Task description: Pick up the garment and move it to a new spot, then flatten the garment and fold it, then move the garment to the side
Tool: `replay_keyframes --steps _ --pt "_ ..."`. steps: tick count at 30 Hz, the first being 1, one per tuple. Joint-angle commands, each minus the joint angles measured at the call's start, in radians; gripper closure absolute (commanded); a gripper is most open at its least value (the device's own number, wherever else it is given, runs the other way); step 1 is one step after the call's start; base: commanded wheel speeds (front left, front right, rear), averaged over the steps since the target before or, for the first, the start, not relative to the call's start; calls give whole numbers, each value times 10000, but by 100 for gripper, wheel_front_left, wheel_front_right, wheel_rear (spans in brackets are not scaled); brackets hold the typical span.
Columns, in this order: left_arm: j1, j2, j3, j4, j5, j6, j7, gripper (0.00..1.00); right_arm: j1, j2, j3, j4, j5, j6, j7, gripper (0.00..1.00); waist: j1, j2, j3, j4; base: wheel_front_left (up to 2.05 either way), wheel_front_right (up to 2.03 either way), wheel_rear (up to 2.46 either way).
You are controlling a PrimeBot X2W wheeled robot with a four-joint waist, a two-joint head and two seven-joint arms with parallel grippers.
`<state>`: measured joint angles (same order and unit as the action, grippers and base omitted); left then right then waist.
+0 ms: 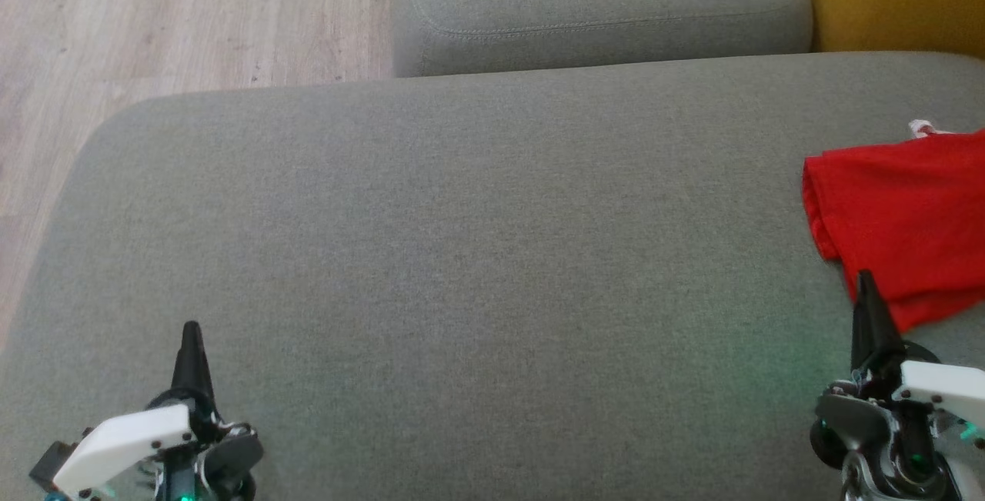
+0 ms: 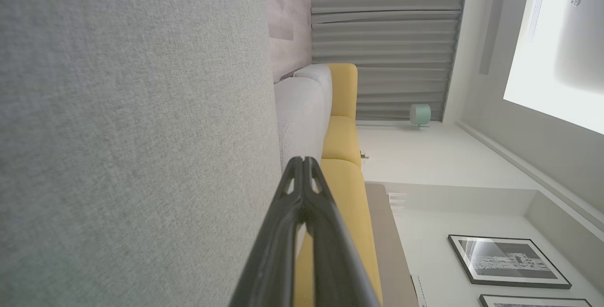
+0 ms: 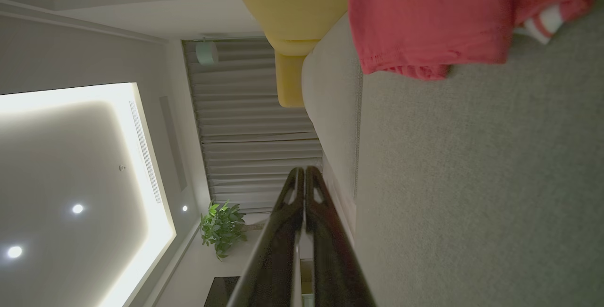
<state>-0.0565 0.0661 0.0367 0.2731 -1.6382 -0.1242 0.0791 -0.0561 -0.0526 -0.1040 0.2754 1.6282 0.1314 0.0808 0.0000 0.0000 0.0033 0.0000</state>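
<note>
Right gripper (image 1: 867, 289), pinched closed, empty; red garment (image 1: 908, 216) just beyond at 1 o'clock; left gripper (image 1: 191, 335), also closed, well apart.

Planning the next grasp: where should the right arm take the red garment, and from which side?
Probably the left edge of the red garment, where stacked layers show a thick fold on the grey cushion. Come from the near-left with the right gripper, which is close by; its jaws are shut, so open first.
</note>
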Motion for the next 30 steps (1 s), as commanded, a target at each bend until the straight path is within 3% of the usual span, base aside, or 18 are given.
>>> replay_keyframes --steps 1,30 --pt "-486 91 425 -296 8 -65 64 100 -492 -182 186 -324 40 -7 96 100 0 0 -1 0 0 0 0" --pt "-494 16 531 -291 97 -65 149 100 -500 -118 96 -318 -36 -7 169 100 0 0 -1 0 0 0 0"
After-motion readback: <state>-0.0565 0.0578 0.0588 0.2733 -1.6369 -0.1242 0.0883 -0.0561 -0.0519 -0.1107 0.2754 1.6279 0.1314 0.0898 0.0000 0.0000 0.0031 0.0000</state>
